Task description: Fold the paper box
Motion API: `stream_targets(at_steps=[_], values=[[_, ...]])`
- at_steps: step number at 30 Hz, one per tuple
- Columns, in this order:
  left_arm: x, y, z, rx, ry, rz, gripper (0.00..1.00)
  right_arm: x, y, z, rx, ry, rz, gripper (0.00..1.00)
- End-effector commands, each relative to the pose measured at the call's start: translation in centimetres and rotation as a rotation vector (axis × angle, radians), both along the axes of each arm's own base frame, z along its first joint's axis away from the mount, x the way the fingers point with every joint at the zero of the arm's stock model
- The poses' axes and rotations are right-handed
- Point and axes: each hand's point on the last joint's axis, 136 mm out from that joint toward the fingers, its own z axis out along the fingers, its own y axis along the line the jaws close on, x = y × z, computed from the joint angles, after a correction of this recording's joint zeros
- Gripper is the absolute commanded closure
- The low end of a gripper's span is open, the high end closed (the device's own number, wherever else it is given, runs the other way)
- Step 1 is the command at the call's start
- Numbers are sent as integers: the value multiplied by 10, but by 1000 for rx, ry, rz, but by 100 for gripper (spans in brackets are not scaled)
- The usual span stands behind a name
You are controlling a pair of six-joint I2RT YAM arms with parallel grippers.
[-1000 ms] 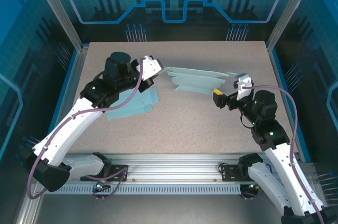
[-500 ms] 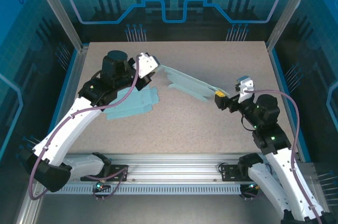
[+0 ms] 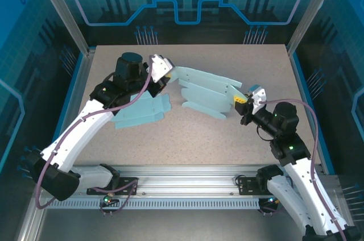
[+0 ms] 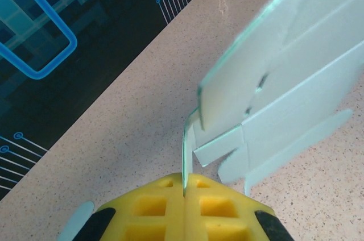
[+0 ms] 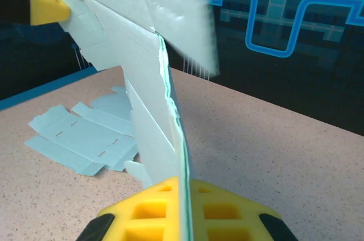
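Note:
A flat light-blue paper box blank (image 3: 205, 90) hangs above the table between my two grippers. My left gripper (image 3: 168, 74) is shut on its left end, and in the left wrist view the yellow pads (image 4: 159, 195) pinch the thin edge while the box (image 4: 296, 70) spreads up and to the right. My right gripper (image 3: 240, 100) is shut on the right end. In the right wrist view that gripper (image 5: 183, 188) clamps the sheet's edge, and the box (image 5: 142, 59) rises away to the upper left, where the left gripper's yellow finger (image 5: 48, 7) shows.
A second flat blue blank (image 3: 142, 111) lies on the speckled table (image 3: 187, 138) under the left arm; the right wrist view has this blank (image 5: 79, 136) at lower left. Metal frame posts and blue walls ring the table.
The right gripper was open beside the box's right end and has shut on it. The box has swung and now spans both grippers; the left gripper barely moved.

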Motion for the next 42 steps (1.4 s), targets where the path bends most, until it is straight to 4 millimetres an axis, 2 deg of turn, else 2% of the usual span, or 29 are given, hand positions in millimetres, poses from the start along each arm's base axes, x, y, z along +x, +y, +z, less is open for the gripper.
stream_targets(at_steps=[1,2,4,7,8,9,12,15,20,26,29,34,38,41,42], values=[[2,0,10,-36,-1,-10,94,-4,2,9,17,-12,20,100],[3,1,9,-34,1,-10,88,-4,2,8,15,-6,21,100],[4,4,13,-30,-14,-13,53,-3,1,6,7,5,19,100],[0,6,25,-17,-84,-43,13,-3,6,3,0,30,45,100],[-2,6,31,-17,-110,-50,5,-3,8,2,-3,41,61,100],[-3,6,40,-18,-149,-56,1,-3,11,1,-8,50,80,100],[-4,7,66,-39,-250,-63,1,-4,18,-1,-20,72,122,100],[-10,-2,80,-50,-307,-131,1,-4,22,-1,-28,80,150,100],[-19,-26,83,-37,-315,-309,1,-5,27,0,-29,89,177,100],[1,-46,87,34,-345,-391,1,-8,34,0,-41,109,214,100],[7,-58,79,101,-351,-463,1,-11,36,2,-47,109,230,100],[10,-76,47,248,-386,-608,1,-13,39,4,-50,106,245,100],[4,-81,34,266,-330,-689,7,-11,40,2,-53,113,245,100],[4,-80,27,278,-287,-699,16,-9,39,0,-57,118,240,100],[6,-80,24,283,-279,-697,22,-9,40,-1,-58,122,241,100]])
